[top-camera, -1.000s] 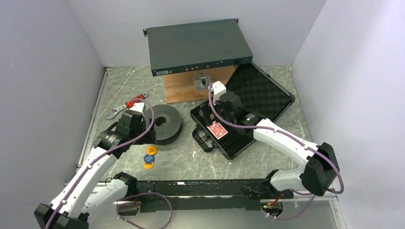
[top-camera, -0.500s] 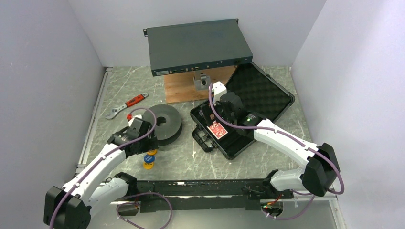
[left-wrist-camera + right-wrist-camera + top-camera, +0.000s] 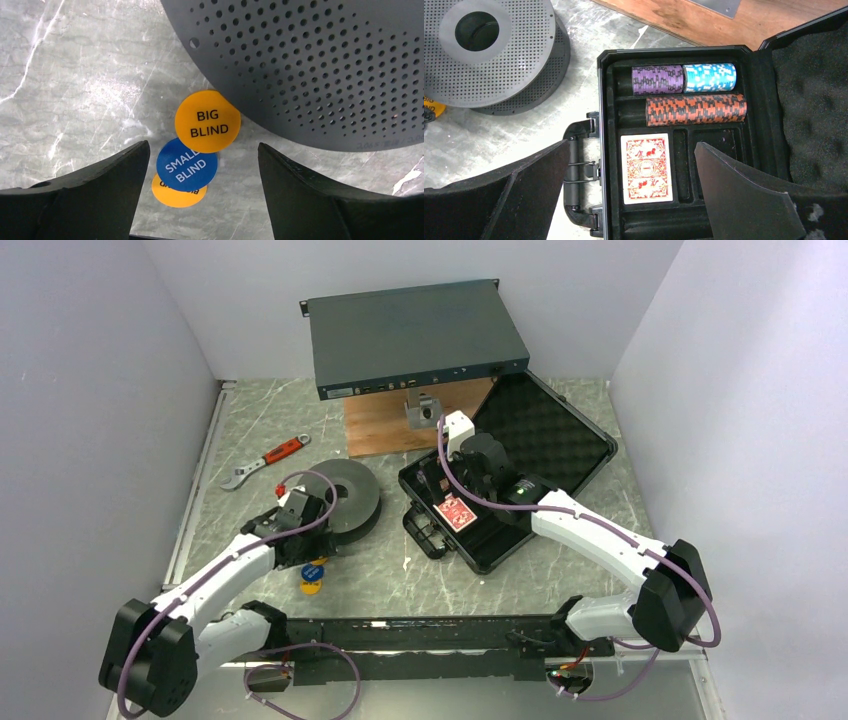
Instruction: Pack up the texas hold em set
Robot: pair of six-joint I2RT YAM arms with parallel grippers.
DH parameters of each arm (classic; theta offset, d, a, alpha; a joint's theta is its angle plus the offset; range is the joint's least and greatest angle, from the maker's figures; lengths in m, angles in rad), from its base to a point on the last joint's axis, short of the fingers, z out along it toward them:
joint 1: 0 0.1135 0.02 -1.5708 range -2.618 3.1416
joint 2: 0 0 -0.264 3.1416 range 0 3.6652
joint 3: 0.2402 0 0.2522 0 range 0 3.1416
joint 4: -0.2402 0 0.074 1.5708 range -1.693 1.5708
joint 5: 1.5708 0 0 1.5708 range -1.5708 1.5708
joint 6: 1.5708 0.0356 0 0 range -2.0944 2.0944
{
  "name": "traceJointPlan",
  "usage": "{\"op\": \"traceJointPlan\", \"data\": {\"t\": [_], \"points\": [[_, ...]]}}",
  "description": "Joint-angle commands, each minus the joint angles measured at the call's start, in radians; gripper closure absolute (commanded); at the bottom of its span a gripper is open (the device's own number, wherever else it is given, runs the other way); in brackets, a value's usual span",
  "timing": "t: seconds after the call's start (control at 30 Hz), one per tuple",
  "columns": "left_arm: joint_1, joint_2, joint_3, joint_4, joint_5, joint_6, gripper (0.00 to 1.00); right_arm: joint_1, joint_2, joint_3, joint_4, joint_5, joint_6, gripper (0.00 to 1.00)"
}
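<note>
The black case [image 3: 590,455] lies open right of centre, its egg-crate foam lid [image 3: 814,95] folded back. Its tray holds purple [image 3: 657,79], teal [image 3: 709,77] and brown [image 3: 696,110] chip stacks and a red-backed card deck [image 3: 646,168]. Three discs lie overlapped on the table by the spool: an orange BIG BLIND disc [image 3: 207,121], a blue SMALL BLIND disc [image 3: 186,165] and a yellow disc [image 3: 178,197] beneath. My left gripper [image 3: 202,187] is open just above the discs, a jaw on each side. My right gripper [image 3: 631,192] is open and empty above the deck.
A dark grey perforated spool [image 3: 345,498] sits right beside the discs. A flat teal-grey metal box [image 3: 415,335] rests on a metal stand above a wooden board [image 3: 385,425] at the back. A red-handled wrench [image 3: 268,460] lies at the left. Grey walls close in both sides.
My left arm has lowered its open gripper over the discs beside the spool. The right arm has stayed over the case.
</note>
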Motion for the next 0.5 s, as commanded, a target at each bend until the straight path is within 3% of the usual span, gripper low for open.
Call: {"op": "traceJointPlan", "data": {"t": [0.0, 0.47], "points": [[-0.01, 0.032, -0.005, 0.055, -0.02, -0.016, 0.16, -0.001, -0.015, -0.001, 0.049, 0.017, -0.007, 0.0], [-0.049, 0.104, 0.015, 0.032, -0.086, -0.054, 0.23, -0.001, -0.001, 0.0, 0.051, 0.009, -0.006, 0.0]]}}
